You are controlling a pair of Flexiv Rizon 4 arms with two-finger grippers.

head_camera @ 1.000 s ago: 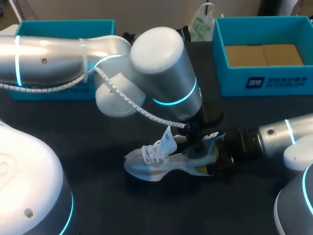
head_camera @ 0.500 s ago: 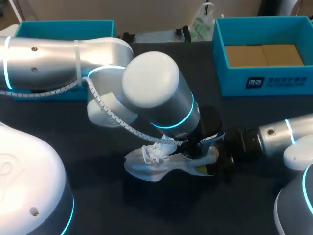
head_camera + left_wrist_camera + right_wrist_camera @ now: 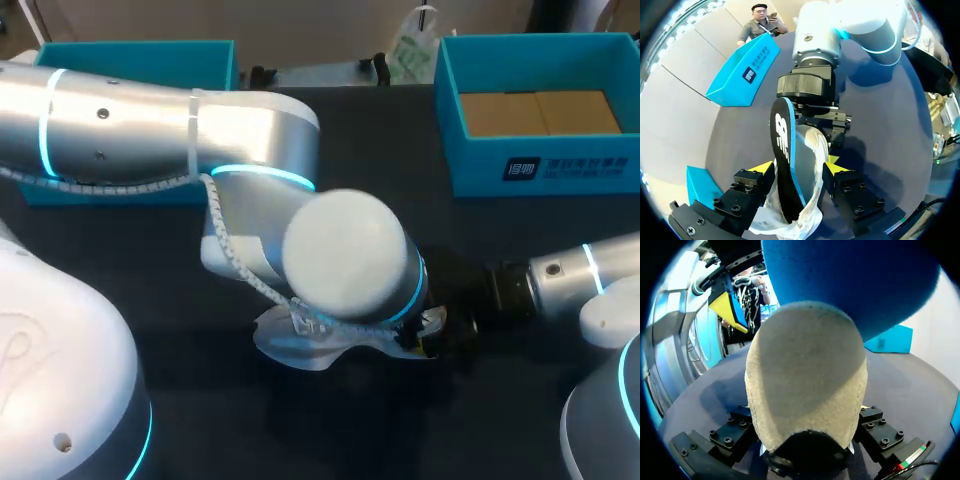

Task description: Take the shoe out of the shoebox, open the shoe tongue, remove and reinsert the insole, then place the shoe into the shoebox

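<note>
Right now the shoe lies on the tabletop, with both end effectors on it.
Its white toe shows at the lower middle of the head view, the rest hidden under my left arm. My left end effector is clenched on the dark, blue-edged insole, which stands on edge out of the shoe. My right end effector grasps the heel from the frame's right. The teal shoebox sits at upper right, well apart.

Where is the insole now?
In the left wrist view the insole stands on edge, partly out of the shoe, at the left end effector; the right end effector grips that shoe from ahead.
</note>
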